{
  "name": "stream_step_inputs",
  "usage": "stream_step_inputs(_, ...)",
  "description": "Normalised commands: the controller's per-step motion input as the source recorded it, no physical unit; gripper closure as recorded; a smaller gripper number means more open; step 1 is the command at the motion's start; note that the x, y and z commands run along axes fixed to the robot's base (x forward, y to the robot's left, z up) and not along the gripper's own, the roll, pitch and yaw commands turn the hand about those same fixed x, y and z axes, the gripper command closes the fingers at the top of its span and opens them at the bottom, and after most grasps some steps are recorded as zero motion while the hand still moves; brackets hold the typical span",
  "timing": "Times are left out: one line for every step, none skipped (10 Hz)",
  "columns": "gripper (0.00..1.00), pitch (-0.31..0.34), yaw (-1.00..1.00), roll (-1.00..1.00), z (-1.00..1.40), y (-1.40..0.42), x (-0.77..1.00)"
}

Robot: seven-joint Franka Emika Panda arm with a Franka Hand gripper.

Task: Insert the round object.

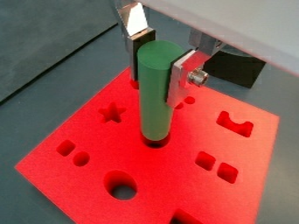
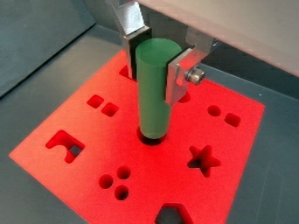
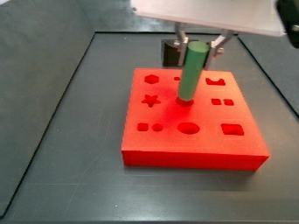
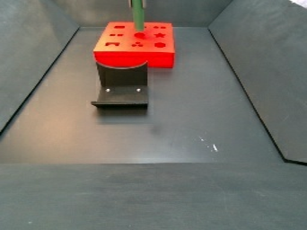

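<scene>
The round object, a green cylindrical peg (image 1: 155, 109), stands upright over the middle of the red block (image 1: 82, 131). Its lower end is just above a dark round hole there. My gripper (image 1: 158, 80) is shut on the peg's upper part, one silver finger on each side. Both wrist views show this; the peg (image 2: 153, 101), the gripper (image 2: 159, 74) and the block (image 2: 111, 144) show in the wrist view from the opposite side. In a side view the peg (image 3: 188, 74) leans slightly over the block (image 3: 193, 144). The peg (image 4: 138, 13) shows small in a side view.
The block has other shaped holes, among them a star (image 1: 112, 113) and a larger round hole (image 1: 121, 185). A dark grey curved holder (image 4: 121, 90) stands on the floor against one side of the block (image 4: 135, 56). Dark walls enclose the grey floor (image 4: 156, 144).
</scene>
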Motion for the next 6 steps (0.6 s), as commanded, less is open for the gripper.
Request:
stream_step_inputs(1.00,-0.110,0.00,-0.10,-0.02,0.00,-0.07)
stream_step_inputs(1.00,-0.060,0.00,-0.02,-0.13,0.00,0.00)
stream_step_inputs(1.00,-0.074,0.00,0.00,-0.31,0.00,0.29)
stream_step_inputs(1.00,-0.040,0.01,0.05,-0.31,0.00,0.29)
stream_step_inputs(1.00,-0.003,0.04,0.09,-0.28,0.01,0.19)
stream_step_inputs(1.00,0.000,0.00,0.08,-0.23,0.01,0.00)
